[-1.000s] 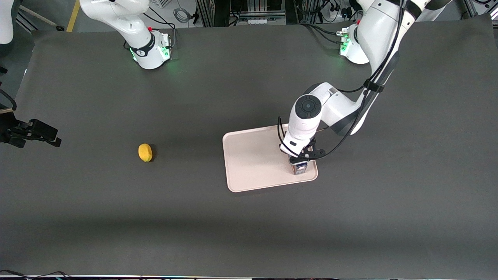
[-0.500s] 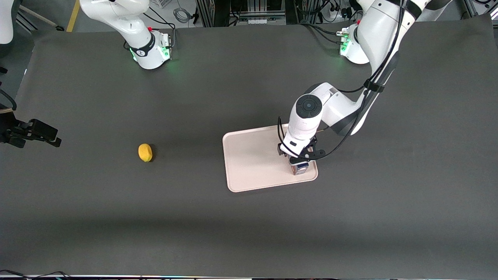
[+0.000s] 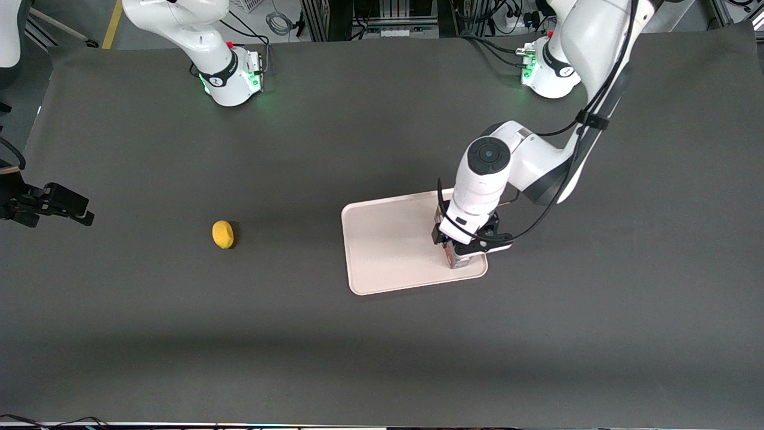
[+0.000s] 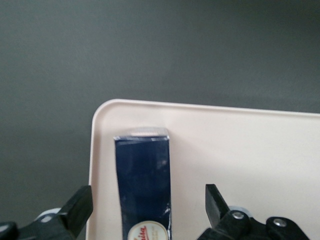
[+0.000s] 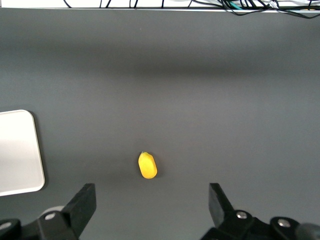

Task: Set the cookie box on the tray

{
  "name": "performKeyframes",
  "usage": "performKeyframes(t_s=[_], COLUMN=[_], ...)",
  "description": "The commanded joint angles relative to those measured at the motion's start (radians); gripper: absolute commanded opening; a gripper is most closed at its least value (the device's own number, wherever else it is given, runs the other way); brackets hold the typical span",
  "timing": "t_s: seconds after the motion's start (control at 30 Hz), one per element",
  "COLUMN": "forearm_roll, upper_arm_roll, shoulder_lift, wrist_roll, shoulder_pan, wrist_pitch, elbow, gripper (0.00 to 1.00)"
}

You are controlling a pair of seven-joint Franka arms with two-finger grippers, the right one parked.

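The cookie box (image 3: 461, 260), navy blue with a white round logo, rests on the pale pinkish tray (image 3: 388, 251), in the tray's corner nearest the front camera and toward the working arm's end. My left gripper (image 3: 470, 243) hangs just above the box. In the left wrist view the gripper (image 4: 148, 192) is open. Its black fingers (image 4: 80, 207) stand wide on either side of the box (image 4: 142, 175) without touching it. The tray's rim (image 4: 150, 103) curves round the box's end.
A small yellow lump (image 3: 222, 234) lies on the dark table mat toward the parked arm's end, well apart from the tray. It also shows in the right wrist view (image 5: 147, 165), with a corner of the tray (image 5: 20, 150) beside it.
The left arm's wrist has shifted a little toward the working arm's end and risen. The cookie box has stayed in place on the tray.
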Motion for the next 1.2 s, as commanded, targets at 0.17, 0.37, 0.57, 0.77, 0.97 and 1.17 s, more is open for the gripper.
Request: performKeyframes(t_s=[0.17,0.37,0.57,0.77,0.97,1.17], forearm_roll=[-0.102,-0.2,-0.241,-0.246,-0.251,-0.321], upper_arm_roll=[0.009,0.061,0.113,0.144,0.181,0.23], shoulder_lift=[-0.12,-0.192,-0.272,-0.361,-0.436,-0.5], wrist_roll=[0.212,0.411,0.566,0.642,0.763,0.84], shoulder_pan=[0.058,0.097,0.146,0.203,0.261,0.304], wrist_pitch=[-0.151,-0.269,-0.402,-0.5,-0.571,-0.634], elbow=[0.053,0.102,0.145,0.146,0.145,0.142], gripper=[1.0,1.0,1.0,1.0,1.0,1.0])
